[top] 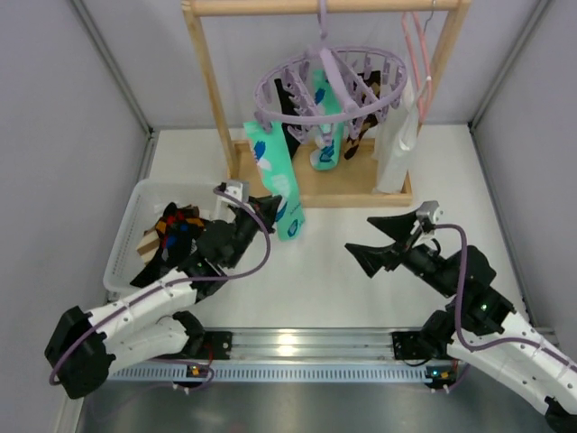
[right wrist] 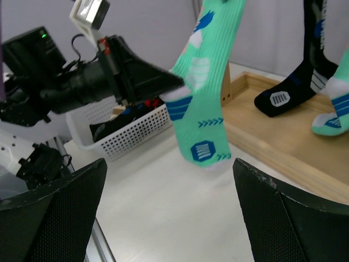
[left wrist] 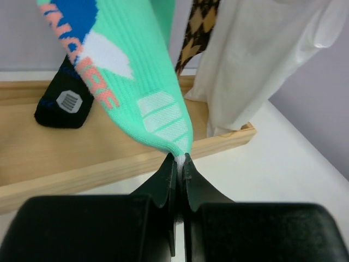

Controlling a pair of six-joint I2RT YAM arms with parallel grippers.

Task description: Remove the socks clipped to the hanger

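Grip on the heel! The left gripper [left wrist: 179, 159] has both black jaws pinched tight on the heel of the mint-green sock [left wrist: 136, 87], and the ribbed knit bunches to a point between them. That sock has blue and white patches and coral lettering. It hangs long from the hanger [top: 329, 81], a round lilac plastic ring with crossbars and dangling pegs, hooked on the wooden rail [top: 325, 7]. The sock's lower end reaches past the front lip of the pale wooden base [left wrist: 82, 158].

Behind it, a black sock [left wrist: 62, 101] dangles its toe above the base, and a brown-and-tan argyle sock [left wrist: 196, 27] hangs beside a smooth white garment [left wrist: 262, 54].

Over on the right, the right gripper [top: 361, 234] has its jaws spread wide with nothing between them, above the white table [top: 325, 280] and well apart from the sock. At far left, a white perforated basket [top: 135, 225] holds a dark, colourful heap of loose socks [top: 176, 225].
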